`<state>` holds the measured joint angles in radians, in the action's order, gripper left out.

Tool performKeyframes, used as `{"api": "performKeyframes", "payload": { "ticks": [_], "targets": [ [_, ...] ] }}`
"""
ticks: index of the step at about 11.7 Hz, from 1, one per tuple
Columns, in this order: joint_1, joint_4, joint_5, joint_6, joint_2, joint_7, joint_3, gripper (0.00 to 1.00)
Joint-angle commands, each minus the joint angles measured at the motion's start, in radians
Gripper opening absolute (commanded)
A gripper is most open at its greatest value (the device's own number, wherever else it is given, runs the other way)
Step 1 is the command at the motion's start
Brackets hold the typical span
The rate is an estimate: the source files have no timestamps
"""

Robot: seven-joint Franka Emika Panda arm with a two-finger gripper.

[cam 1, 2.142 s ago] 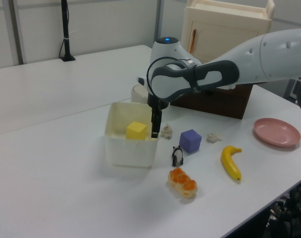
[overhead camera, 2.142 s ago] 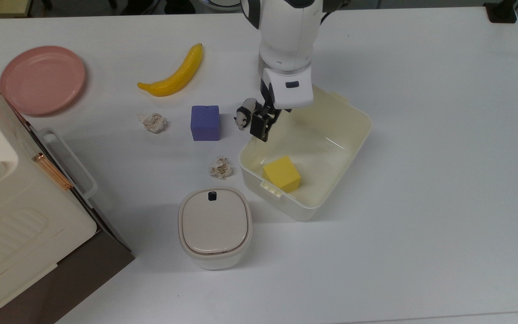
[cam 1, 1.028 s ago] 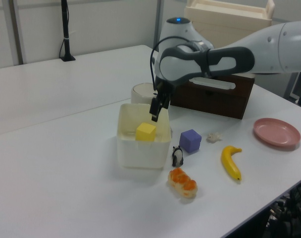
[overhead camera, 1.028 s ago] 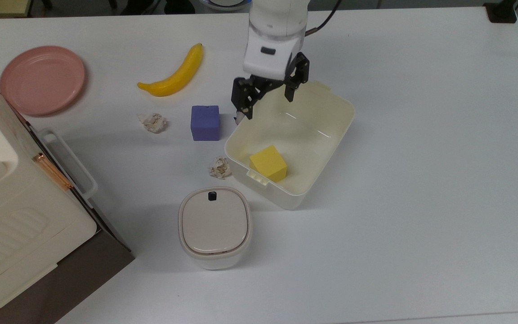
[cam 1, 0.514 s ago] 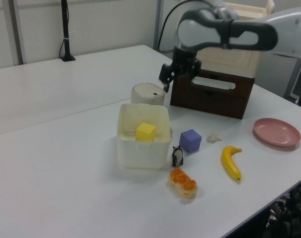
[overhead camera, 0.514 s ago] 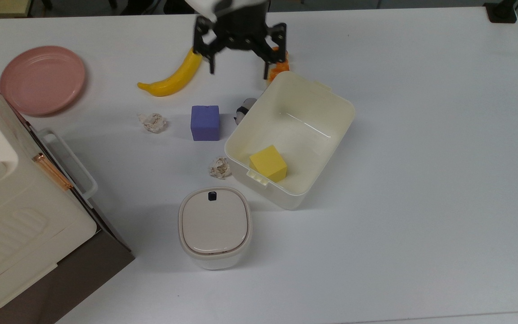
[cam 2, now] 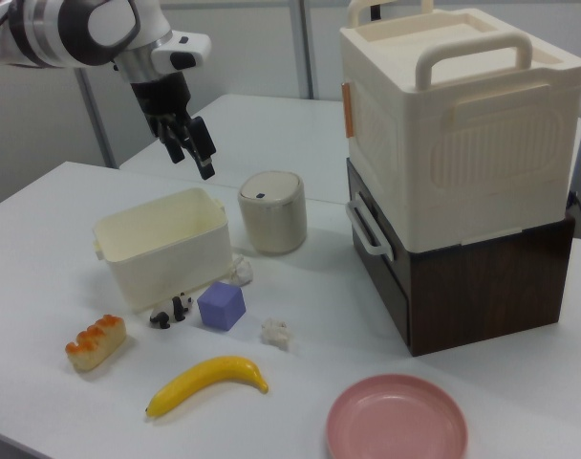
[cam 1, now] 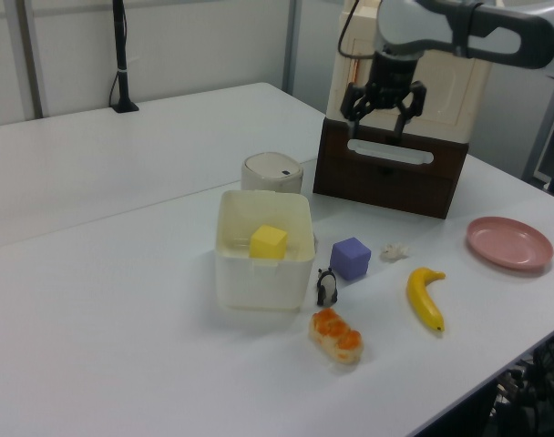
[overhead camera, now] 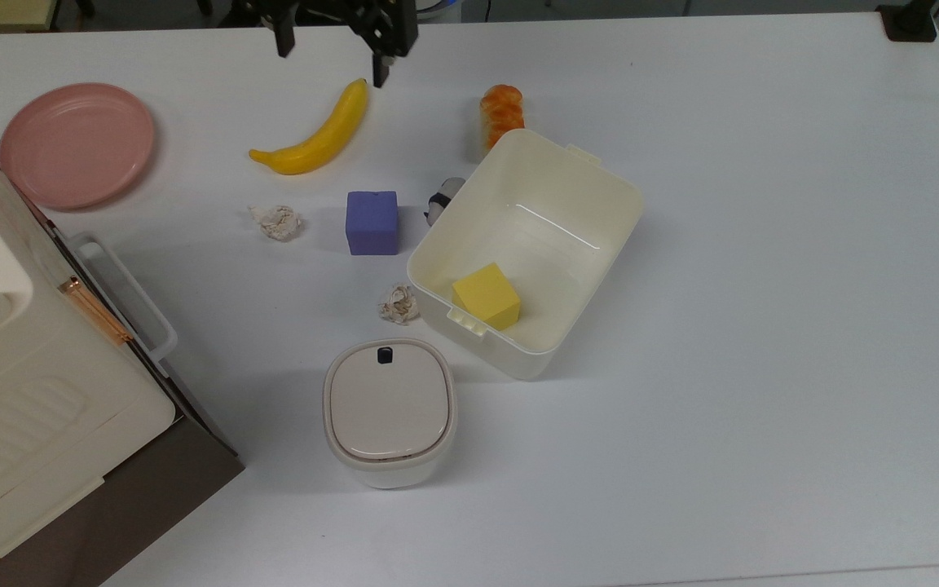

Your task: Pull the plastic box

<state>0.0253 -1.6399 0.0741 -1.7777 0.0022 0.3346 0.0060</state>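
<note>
Up and away goes the gripper (cam 1: 383, 107) since the last look, lifted clear of the plastic box (overhead camera: 592, 244) and now hanging high above the table (overhead camera: 763, 285), its black fingers (cam 2: 204, 158) spread apart and holding nothing. Meanwhile the box has slid toward the top view's left over the past two seconds and now sits at a slant mid-table, just beside the rounded beige container (overhead camera: 390, 412).

It's a glossy, pale cream tub with rounded corners and small tabs on its short ends, open at the top. Inside, a matte yellow cube (overhead camera: 486, 296) rests against the near short wall. In the right view that cube is hidden behind the tub's wall.

A little panda figure (overhead camera: 439, 204) is half tucked behind the box's rim in the top view. A purple cube (overhead camera: 372, 222) stands near it. Two crumpled paper scraps (overhead camera: 278, 222) lie about, one of them just by the box's corner. An orange, lumpy pastry-like piece (overhead camera: 500, 112) lies just beyond the far rim. There's a smooth banana (overhead camera: 319, 134) and a pink plate (overhead camera: 77, 143) farther off. A big cream case on a dark brown base (cam 2: 462, 191) stands at the table's edge, cut off in the top view.
</note>
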Motion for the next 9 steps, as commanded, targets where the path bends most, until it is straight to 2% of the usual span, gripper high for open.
{"api": "performKeyframes", "payload": {
  "ticks": [1,9],
  "targets": [
    [0.011,0.009,-0.02,0.027,-0.01,-0.019,0.012,1.0],
    [0.01,0.011,-0.046,0.047,-0.011,-0.017,0.008,1.0]
  ]
}}
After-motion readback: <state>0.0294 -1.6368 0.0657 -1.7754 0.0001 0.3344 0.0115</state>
